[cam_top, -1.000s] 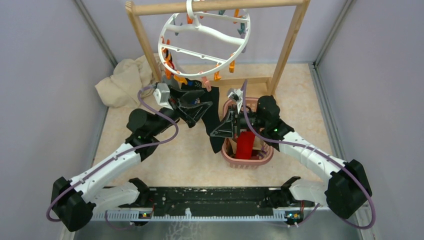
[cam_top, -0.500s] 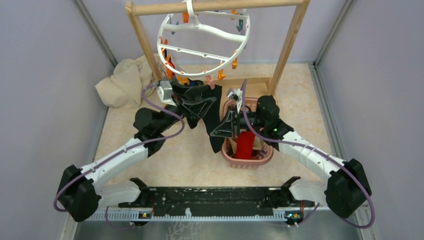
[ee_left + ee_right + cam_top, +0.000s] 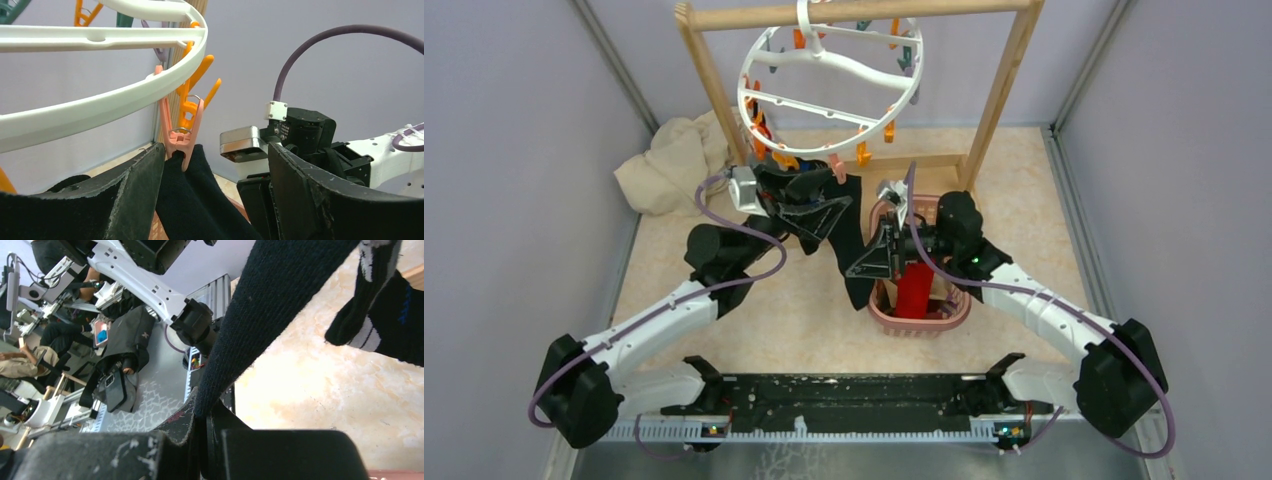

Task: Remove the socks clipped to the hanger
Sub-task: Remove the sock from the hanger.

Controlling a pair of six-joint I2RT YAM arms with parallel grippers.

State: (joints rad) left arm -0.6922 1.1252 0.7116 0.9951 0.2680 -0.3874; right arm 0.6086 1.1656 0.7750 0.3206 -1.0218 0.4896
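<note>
In the centre of the overhead view, the left end effector (image 3: 816, 208) stands wide open just below the hanger (image 3: 100, 103); in its own wrist view the two fingers (image 3: 135, 185) stand on either side of a pink clip (image 3: 180, 136) and the top of the black sock (image 3: 200, 200) that the clip pinches; the left-hand finger lies just beside the sock's edge, though whether they touch cannot be told, and nothing is gripped. The right end effector (image 3: 879, 255) is closed tight on the lower part of the same sock, which runs taut towards the upper right of the right wrist view; a second dark sock (image 3: 385, 315) with white and blue marks hangs at the upper right there. Below the sock sits a pink basket (image 3: 919, 322) holding a red sock (image 3: 914, 285) on the tabletop (image 3: 804, 320).
</note>
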